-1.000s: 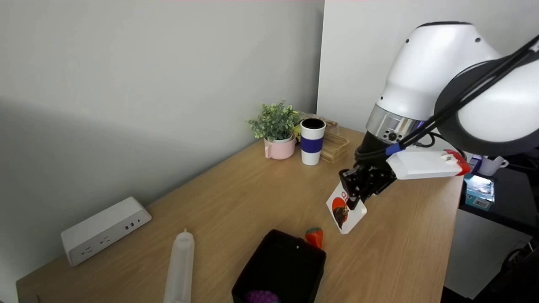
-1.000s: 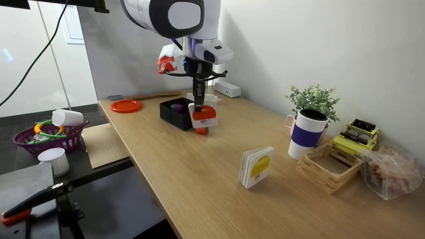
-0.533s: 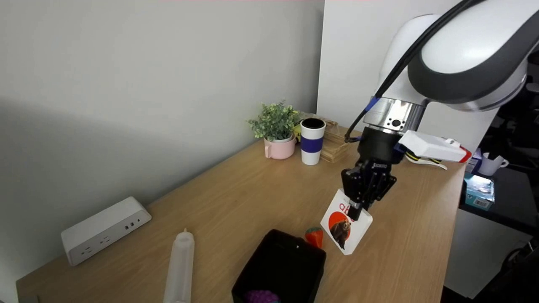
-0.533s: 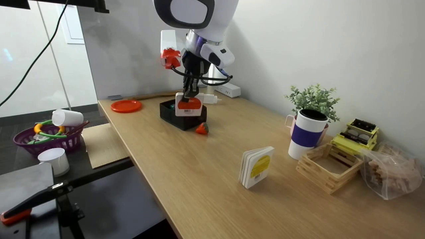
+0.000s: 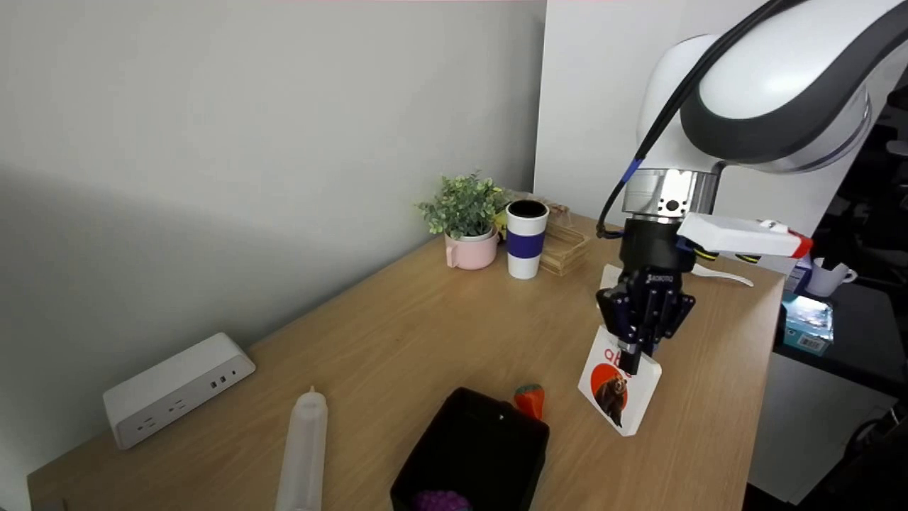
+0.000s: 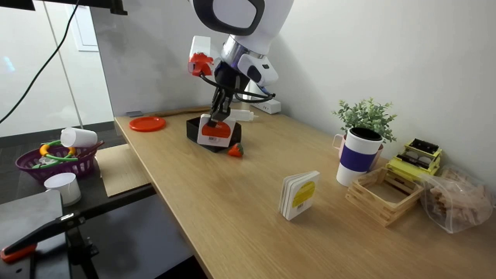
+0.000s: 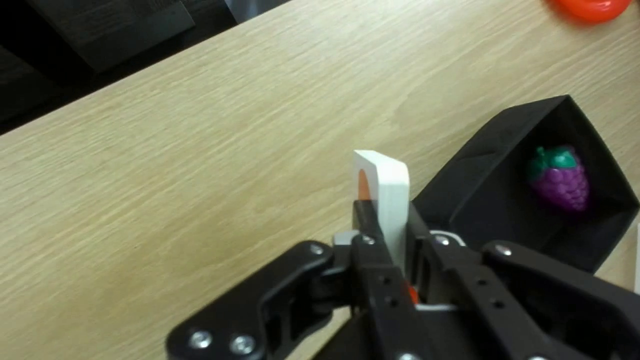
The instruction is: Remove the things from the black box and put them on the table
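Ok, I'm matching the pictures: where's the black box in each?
In an exterior view: box at bottom, near midway across, cut off.
In an exterior view: box left of centre, partly behind the held card.
Wrist view: box at right, mid-height.
Shared landmark: the held card, in the gripper in all three.

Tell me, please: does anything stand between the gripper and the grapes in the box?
Yes: the gripper holds the bear book, so its jaws are not free. In the wrist view, a wall of the box also lies between gripper and grapes. Nothing visible covers the grapes.
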### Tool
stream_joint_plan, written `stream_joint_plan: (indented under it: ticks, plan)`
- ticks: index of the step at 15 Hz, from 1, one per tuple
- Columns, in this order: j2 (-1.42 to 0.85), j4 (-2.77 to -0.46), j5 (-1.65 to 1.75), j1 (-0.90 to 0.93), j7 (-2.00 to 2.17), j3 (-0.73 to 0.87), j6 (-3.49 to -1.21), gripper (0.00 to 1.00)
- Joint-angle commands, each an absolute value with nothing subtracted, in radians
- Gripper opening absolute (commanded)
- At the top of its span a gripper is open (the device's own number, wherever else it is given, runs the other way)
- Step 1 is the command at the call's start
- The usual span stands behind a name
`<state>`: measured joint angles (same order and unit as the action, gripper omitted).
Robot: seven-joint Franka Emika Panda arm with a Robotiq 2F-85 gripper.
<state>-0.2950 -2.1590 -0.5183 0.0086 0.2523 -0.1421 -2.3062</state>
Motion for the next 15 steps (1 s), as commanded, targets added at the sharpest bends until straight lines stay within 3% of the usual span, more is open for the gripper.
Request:
stream_joint_plan:
  ticks: [1, 15]
  plan:
    - [-0.289, -2.139, -0.408, 0.063, 0.343, -0.101, -2.277, 0.03]
    - [-0.549, -1.880, -0.225, 0.116, 0.413, -0.050, -2.302, 0.03]
